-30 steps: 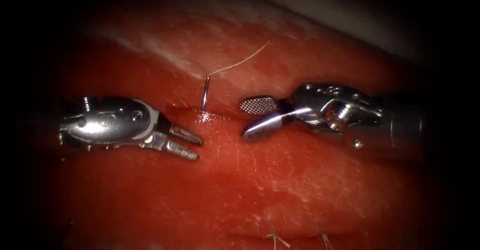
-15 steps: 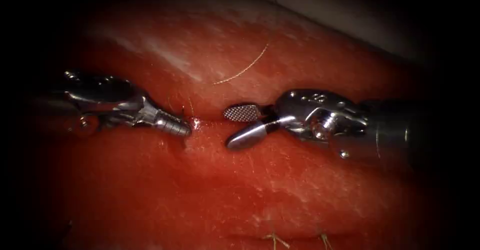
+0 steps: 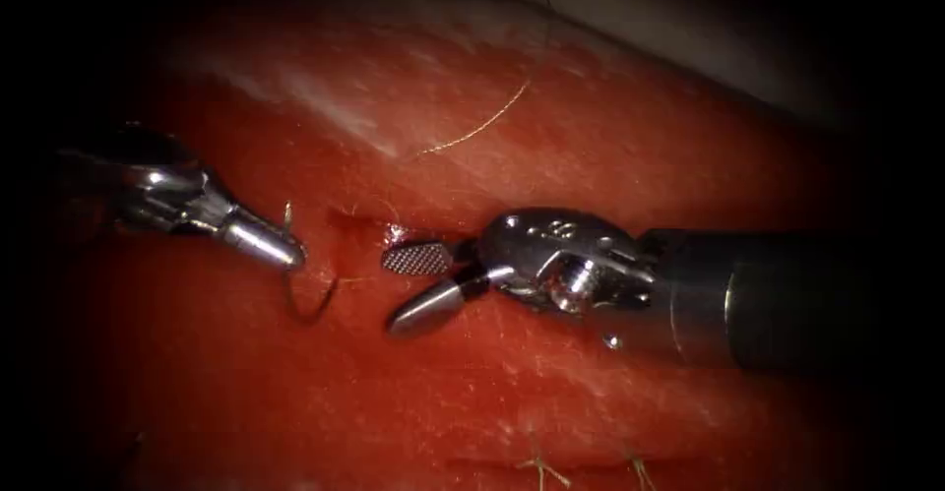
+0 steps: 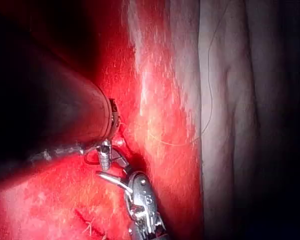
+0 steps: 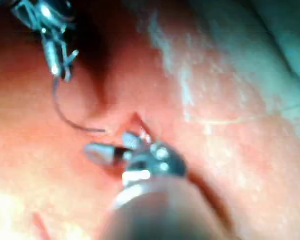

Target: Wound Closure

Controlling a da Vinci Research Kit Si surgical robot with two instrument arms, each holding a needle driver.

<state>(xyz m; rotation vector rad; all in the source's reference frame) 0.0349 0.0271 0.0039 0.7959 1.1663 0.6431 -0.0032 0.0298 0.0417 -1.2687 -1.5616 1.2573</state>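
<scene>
Red tissue [image 3: 551,393] fills the background. Left tool [image 3: 281,247] clamps the needle [image 3: 300,299] near its tip, left of the cut [image 3: 369,223]; right tool [image 3: 418,284] gapes, empty. Right wrist view traces the needle's [image 5: 65,115] free curve; thread [image 3: 477,127] lies behind.

My left tool [image 3: 281,248] reaches in from the tissue's left edge, shaft angled down toward the middle, its two jaws pressed together on the needle [image 3: 300,299] near one end of its curve. My right tool [image 3: 418,284] comes in low from the right edge, wrist level, jaws spread wide and gripping nothing: the ridged one lies flat above, the smooth one dips below.
</scene>
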